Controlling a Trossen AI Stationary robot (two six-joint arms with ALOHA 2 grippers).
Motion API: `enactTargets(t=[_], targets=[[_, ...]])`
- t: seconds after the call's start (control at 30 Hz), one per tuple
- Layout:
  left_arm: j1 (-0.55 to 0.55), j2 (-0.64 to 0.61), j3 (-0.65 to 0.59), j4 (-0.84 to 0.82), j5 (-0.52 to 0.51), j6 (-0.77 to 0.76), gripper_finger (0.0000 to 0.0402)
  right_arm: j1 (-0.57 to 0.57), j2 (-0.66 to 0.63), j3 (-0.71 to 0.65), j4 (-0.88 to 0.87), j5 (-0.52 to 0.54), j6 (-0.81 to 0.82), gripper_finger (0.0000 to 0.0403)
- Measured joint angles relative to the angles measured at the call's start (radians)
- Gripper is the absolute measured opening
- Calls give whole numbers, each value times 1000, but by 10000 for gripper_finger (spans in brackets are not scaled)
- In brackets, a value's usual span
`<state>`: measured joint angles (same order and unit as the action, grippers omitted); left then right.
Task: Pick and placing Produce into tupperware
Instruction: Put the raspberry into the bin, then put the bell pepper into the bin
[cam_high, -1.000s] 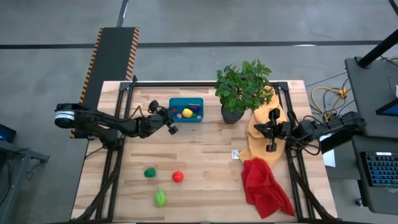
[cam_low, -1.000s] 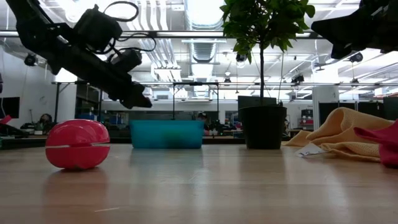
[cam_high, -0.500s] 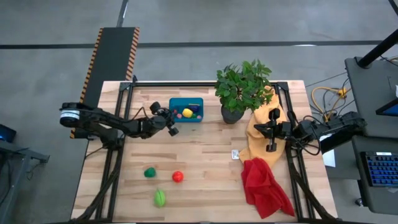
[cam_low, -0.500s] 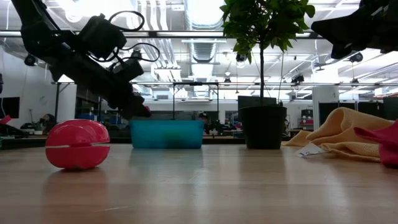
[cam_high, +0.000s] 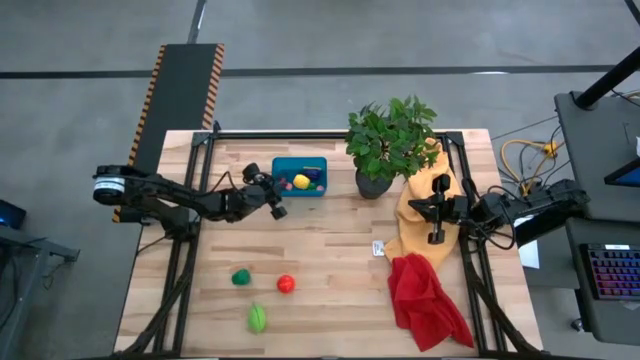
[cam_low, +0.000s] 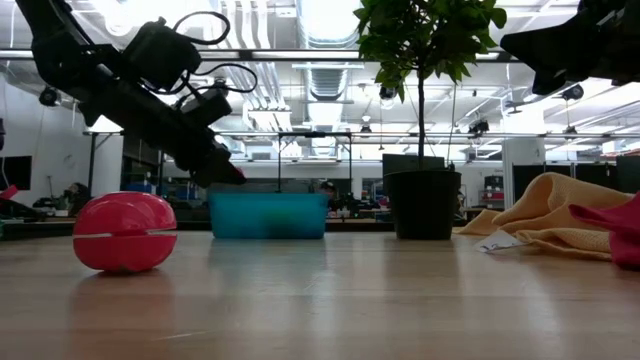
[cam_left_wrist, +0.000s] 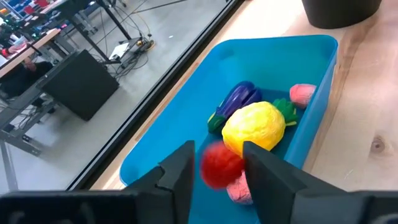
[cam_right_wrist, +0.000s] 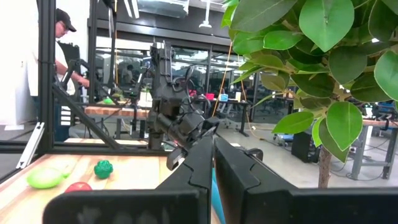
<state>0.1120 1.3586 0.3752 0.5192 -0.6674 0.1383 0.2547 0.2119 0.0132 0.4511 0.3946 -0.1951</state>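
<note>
Counted on the wooden surface (cam_high: 330, 260): three loose toy pieces, dark green (cam_high: 240, 277), red (cam_high: 286, 283) and light green (cam_high: 258, 318), all well apart from the one teal box (cam_high: 312, 164) near the far edge. Also one potted plant (cam_high: 388, 140) and two cloths, yellow (cam_high: 415, 215) and red (cam_high: 425, 300). Above the box's left end, the left tool (cam_left_wrist: 217, 155): parted only a little, released, with a small red piece (cam_left_wrist: 221, 168) in the gap and clear of one finger (cam_left_wrist: 180, 171). Over the yellow cloth, the right tool (cam_right_wrist: 213, 155): clenched, holding nothing. Seen inside the box from the left wrist: one yellow piece (cam_left_wrist: 254, 126), one purple (cam_left_wrist: 236, 102), two pink (cam_left_wrist: 302, 94). From the low view, only the box's teal wall (cam_low: 268, 215), contents hidden.
</note>
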Motion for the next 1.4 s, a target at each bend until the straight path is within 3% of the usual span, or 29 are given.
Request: enactTargets(t=[0.23, 0.47, 0.73, 0.83, 1.07, 1.4], targets=[[0, 0, 0, 0, -1, 0, 183, 0, 0, 0, 0, 0, 0, 9], [-1, -11, 2, -1, 25, 0, 222, 0, 0, 0, 0, 0, 0, 9], [-37, -142, 57, 2, 421, -110, 231, 0, 0, 0, 0, 0, 0, 9], [-65, -213, 71, -16, 475, -165, 231, 0, 0, 0, 0, 0, 0, 9], [-179, -385, 74, -138, 465, -186, 231, 0, 0, 0, -1, 0, -5, 9], [-420, -511, 158, -474, 280, -326, 231, 0, 0, 0, -1, 0, -7, 9]])
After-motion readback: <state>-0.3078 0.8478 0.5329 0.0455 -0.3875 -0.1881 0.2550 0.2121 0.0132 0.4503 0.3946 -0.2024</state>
